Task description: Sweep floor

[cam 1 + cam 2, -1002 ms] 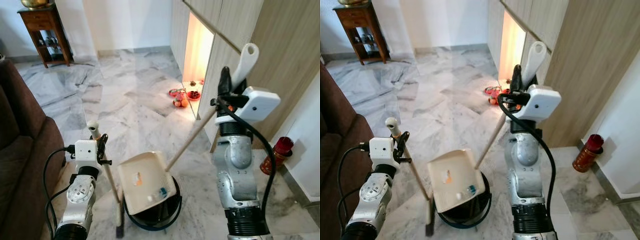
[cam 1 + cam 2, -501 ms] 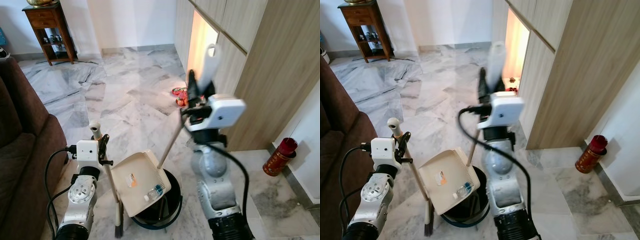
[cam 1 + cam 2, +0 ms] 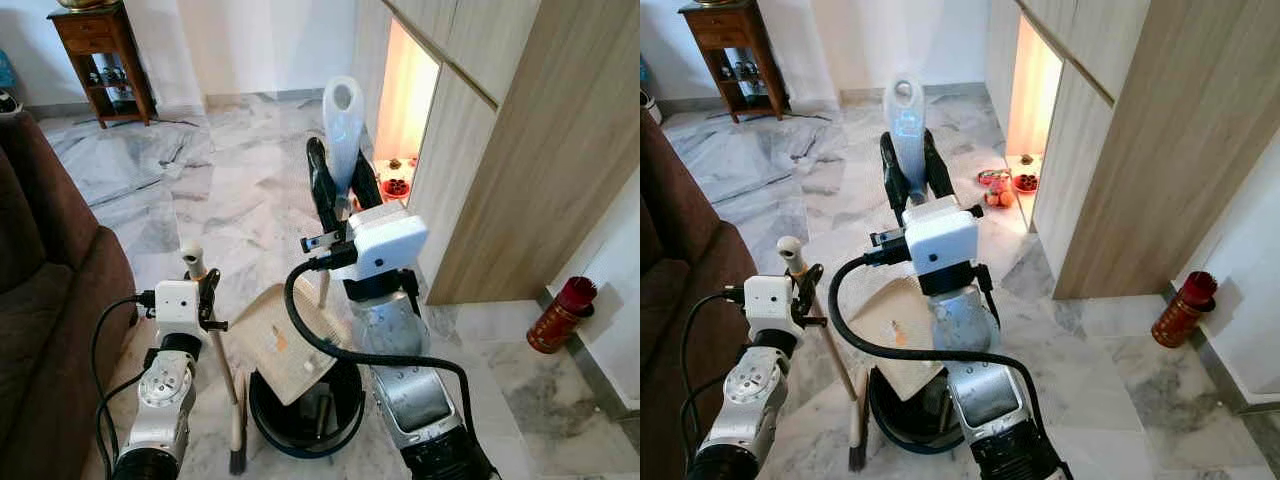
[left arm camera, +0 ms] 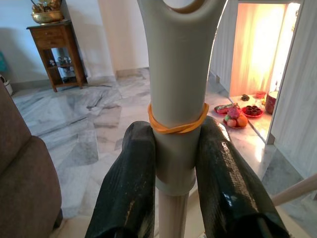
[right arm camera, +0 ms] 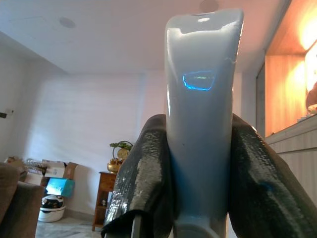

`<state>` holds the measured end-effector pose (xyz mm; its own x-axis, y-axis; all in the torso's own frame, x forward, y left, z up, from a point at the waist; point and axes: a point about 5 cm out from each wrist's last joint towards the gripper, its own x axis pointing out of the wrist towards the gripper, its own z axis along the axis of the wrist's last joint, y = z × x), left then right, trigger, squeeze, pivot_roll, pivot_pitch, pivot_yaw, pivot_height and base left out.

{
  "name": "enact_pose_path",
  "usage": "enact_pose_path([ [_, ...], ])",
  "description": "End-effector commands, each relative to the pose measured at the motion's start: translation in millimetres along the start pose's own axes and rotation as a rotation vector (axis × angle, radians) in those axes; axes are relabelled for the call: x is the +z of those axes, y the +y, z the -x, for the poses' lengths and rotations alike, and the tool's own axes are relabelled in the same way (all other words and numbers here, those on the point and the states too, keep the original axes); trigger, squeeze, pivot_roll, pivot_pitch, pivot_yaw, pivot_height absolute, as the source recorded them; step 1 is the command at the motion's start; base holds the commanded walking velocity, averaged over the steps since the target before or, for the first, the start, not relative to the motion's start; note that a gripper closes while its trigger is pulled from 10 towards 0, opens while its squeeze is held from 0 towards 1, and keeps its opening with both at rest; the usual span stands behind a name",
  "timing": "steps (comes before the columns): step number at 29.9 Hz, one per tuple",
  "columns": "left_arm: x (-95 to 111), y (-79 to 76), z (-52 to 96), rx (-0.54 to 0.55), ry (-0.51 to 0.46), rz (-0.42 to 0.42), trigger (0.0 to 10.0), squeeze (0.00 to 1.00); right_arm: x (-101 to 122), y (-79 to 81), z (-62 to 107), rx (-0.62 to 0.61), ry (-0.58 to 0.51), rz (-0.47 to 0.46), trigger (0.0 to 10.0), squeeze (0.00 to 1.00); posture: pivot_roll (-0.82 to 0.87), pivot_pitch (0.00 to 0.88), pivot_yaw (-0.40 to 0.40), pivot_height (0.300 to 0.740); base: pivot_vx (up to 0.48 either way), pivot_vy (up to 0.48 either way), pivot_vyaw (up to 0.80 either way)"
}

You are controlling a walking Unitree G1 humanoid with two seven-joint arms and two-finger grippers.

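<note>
My left gripper (image 3: 207,292) is shut on the pale handle of a broom (image 3: 216,345), low at the left; its dark bristles (image 3: 238,458) rest on the marble floor. In the left wrist view both black fingers (image 4: 130,174) clamp the broom handle (image 4: 177,99) just below an orange rubber band. My right gripper (image 3: 336,188) is shut on the grey grip of a long-handled dustpan (image 3: 343,108), raised at centre. The beige pan (image 3: 290,342) tilts steeply over a dark round bin (image 3: 262,428), an orange scrap on it. The right wrist view has the grip (image 5: 202,124) between its fingers.
A brown sofa (image 3: 45,290) fills the left side. A wooden side table (image 3: 95,40) stands at the far wall. Wooden cupboards (image 3: 520,130) with a lit niche line the right, small dishes (image 3: 388,186) on the floor there. A red canister (image 3: 558,316) sits by the right wall.
My right arm has swung leftward to the centre with the dustpan handle, now upright. The pan has tipped steeper over the bin. The left arm and broom stayed put.
</note>
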<state>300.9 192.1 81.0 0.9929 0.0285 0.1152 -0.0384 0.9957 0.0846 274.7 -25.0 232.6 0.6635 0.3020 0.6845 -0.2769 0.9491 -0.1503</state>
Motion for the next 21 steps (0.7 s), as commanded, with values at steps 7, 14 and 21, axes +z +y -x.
enact_pose_path([
  [7,5.2,0.0,0.5,-0.005,-0.041,-0.019,10.0,0.0,18.5,9.4,-0.7,0.088,-0.136,0.105,10.0,0.0,0.11,0.0,0.032,0.74,0.0,0.0,0.0],
  [14,5.1,-0.1,0.3,-0.011,-0.041,-0.024,10.0,0.0,23.7,27.4,5.5,0.168,-0.169,0.083,10.0,0.0,0.12,0.0,0.034,0.74,0.0,0.0,0.0],
  [21,5.0,-0.6,0.3,-0.019,-0.041,-0.029,10.0,0.0,28.5,32.9,5.2,0.165,-0.173,0.01,10.0,0.0,0.11,0.0,0.038,0.74,0.0,0.0,0.0],
])
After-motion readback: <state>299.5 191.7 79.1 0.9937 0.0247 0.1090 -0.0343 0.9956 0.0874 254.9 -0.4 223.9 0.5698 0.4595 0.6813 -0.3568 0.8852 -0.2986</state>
